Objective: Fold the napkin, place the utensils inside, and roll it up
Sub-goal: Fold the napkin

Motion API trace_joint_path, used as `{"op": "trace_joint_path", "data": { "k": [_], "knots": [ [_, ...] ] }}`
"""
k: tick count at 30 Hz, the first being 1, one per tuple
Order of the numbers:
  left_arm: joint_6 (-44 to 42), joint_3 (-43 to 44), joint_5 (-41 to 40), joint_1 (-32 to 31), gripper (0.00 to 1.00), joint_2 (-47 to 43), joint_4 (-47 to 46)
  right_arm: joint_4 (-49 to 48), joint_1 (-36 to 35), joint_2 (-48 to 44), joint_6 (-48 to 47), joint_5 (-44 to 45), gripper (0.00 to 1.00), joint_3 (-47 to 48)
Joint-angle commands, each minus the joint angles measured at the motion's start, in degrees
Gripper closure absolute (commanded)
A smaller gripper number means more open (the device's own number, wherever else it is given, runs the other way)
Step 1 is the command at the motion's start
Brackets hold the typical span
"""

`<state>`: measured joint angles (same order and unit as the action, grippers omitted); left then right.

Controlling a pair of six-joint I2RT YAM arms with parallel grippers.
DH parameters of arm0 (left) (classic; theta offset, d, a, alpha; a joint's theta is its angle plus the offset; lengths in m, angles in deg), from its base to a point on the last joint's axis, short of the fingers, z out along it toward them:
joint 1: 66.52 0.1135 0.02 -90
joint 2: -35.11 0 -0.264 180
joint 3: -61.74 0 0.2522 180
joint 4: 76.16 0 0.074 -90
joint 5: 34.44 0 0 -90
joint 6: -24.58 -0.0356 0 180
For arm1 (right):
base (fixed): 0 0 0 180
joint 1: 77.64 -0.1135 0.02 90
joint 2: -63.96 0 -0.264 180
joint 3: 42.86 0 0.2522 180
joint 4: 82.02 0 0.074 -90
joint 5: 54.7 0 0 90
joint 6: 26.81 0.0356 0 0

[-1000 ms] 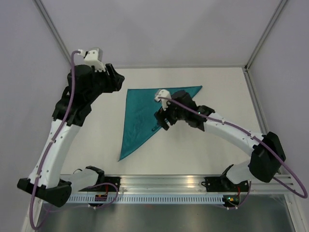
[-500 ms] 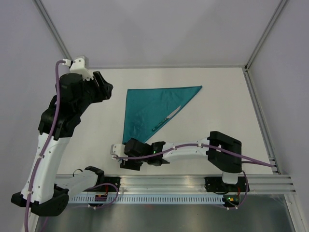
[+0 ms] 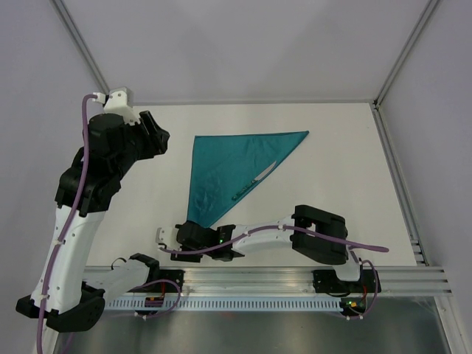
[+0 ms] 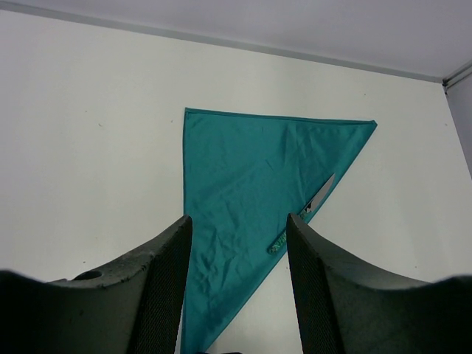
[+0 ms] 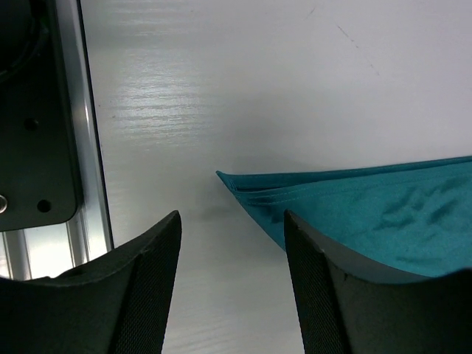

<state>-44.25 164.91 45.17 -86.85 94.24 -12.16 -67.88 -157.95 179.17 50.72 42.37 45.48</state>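
Observation:
The teal napkin (image 3: 221, 166) lies folded into a triangle on the white table, also in the left wrist view (image 4: 243, 169). One silvery utensil (image 3: 265, 171) with a greenish handle lies along its diagonal edge, and shows too in the left wrist view (image 4: 322, 192). My right gripper (image 3: 188, 234) is open and low at the napkin's near corner (image 5: 251, 188), which lies just ahead of its fingers; the gripper (image 5: 230, 215) touches nothing. My left gripper (image 3: 158, 136) is open and empty, held high to the left of the napkin (image 4: 237, 219).
An aluminium rail (image 3: 295, 276) runs along the near table edge and sits close to the right gripper in its wrist view (image 5: 81, 147). Grey walls and frame posts (image 3: 391, 74) close the back and sides.
My right arm has swung from over the napkin's middle down to its near corner, uncovering the utensil that lies on the cloth. My left arm has drawn back a little to the left.

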Motion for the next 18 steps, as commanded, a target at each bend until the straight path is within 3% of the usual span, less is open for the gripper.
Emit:
{"op": "trace_joint_path", "data": {
  "k": [1,11,15,18],
  "knots": [
    [0.0,2.1,-0.4,0.0,0.41,-0.7,0.7,-4.0,-0.5,1.9,-1.0,2.0,0.36,2.4],
    [-0.7,1.4,-0.7,0.0,0.41,-0.6,0.9,-6.5,-0.5,4.3,-2.8,5.1,0.42,2.7],
    [-0.8,0.9,-0.8,0.0,0.41,-0.7,0.7,-6.1,-0.5,5.1,-3.0,5.6,0.49,3.5],
    [-1.0,0.6,-0.7,0.0,0.41,-0.8,0.8,-5.9,-0.5,5.5,-3.4,6.1,0.61,4.2]
  ]
}}
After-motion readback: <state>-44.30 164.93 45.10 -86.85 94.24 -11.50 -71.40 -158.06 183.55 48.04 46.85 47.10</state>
